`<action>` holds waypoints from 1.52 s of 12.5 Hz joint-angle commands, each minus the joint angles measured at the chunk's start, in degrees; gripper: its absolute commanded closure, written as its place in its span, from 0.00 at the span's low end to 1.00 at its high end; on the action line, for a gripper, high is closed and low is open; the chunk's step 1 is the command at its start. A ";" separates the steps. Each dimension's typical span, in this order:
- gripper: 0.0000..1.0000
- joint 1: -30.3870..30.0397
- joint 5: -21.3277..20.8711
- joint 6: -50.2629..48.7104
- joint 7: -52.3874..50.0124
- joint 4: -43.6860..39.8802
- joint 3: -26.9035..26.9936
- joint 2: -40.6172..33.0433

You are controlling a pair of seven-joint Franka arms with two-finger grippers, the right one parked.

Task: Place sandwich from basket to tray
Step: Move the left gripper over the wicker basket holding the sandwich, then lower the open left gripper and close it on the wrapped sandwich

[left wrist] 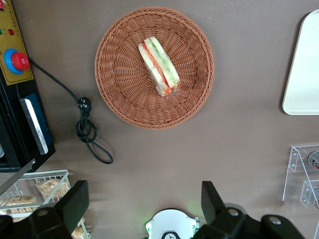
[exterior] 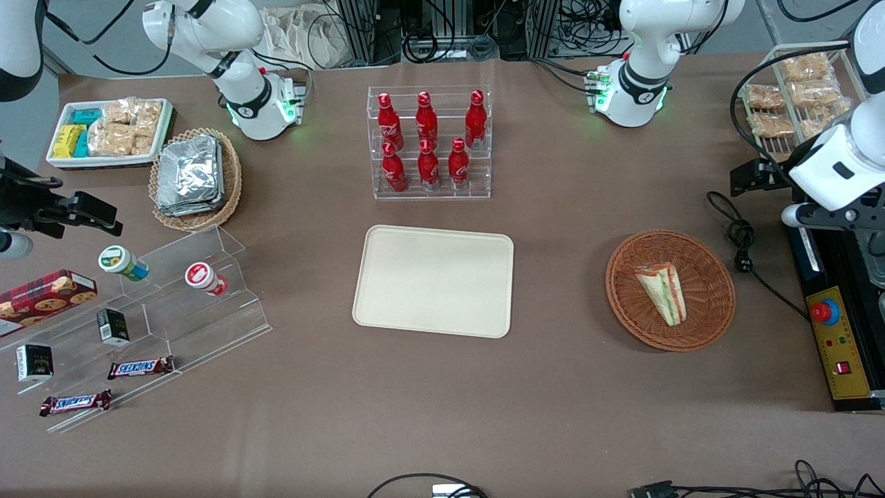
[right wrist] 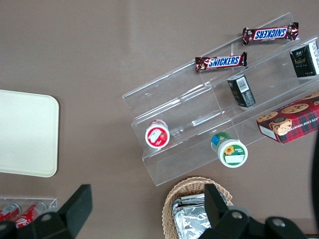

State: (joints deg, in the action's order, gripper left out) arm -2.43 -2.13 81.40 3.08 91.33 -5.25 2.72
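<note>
While the flat cream-beige rectangular tray (exterior: 433, 280) lies bare at mid-table, the small triangular wrapped sandwich (exterior: 662, 290) rests inside the round reddish-brown wicker basket (exterior: 712, 273), toward the working arm's end. The left arm's gripper (left wrist: 142, 203) hangs above the table, released and holding nothing, well apart from that basket.

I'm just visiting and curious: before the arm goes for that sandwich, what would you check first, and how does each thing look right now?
1. Sandwich lies in the reddish-brown basket, nothing on top of it: ok.
2. Gripper is open, holding nothing: ok.
3. Gripper is up above the table, not yet down at the basket: ok to start the approach.
4. Cream tray is bare, with room for the sandwich: ok.
5. Black cable lies on the table beside the basket, apart from it: ok.
6. How slippery the clear wrap is: cannot tell.
</note>
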 commanded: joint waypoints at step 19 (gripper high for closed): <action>0.00 0.14 -0.25 20.73 -22.85 -1.94 -0.38 33.05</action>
State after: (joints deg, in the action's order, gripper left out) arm -2.39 -2.14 101.91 -17.57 91.04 -5.36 34.08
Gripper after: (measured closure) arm 0.000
